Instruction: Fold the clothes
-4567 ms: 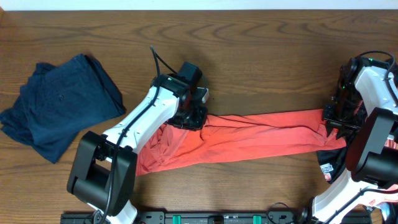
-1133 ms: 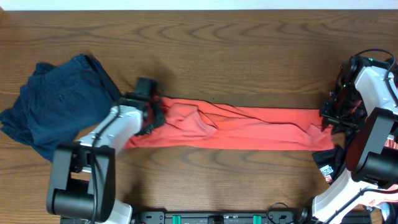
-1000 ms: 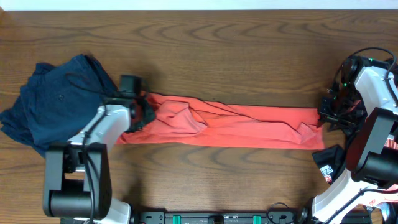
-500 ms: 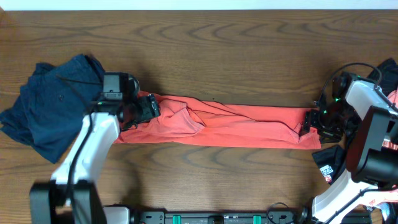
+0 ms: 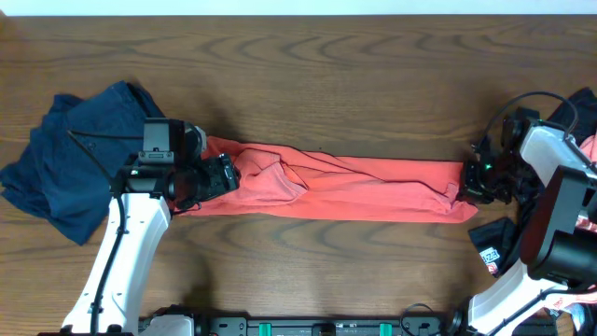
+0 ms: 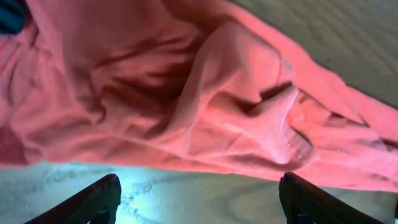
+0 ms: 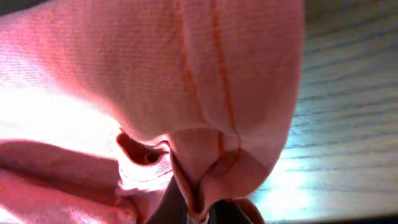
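An orange-red T-shirt (image 5: pixel 354 191) lies pulled into a long, narrow band across the middle of the table. My left gripper (image 5: pixel 222 175) hovers open over its bunched left end. In the left wrist view, both dark fingertips (image 6: pixel 93 202) stand wide apart over bare wood, and the rumpled shirt (image 6: pixel 186 93) lies just beyond them, untouched. My right gripper (image 5: pixel 464 184) is at the shirt's right end, shut on a pinched fold of it. The right wrist view shows that hemmed fold (image 7: pixel 205 186) squeezed between the jaws (image 7: pixel 202 211).
A crumpled navy blue garment (image 5: pixel 84 154) lies at the far left, close to the left arm. A black printed garment (image 5: pixel 492 250) and a bit of pink cloth (image 5: pixel 588 145) sit at the right edge, beside the right arm. The wooden table (image 5: pixel 326 84) stretches behind the shirt.
My left gripper let go of the shirt's left end and opened, shifting left. My right gripper opened, moved a little left and shut again on the shirt's right end.
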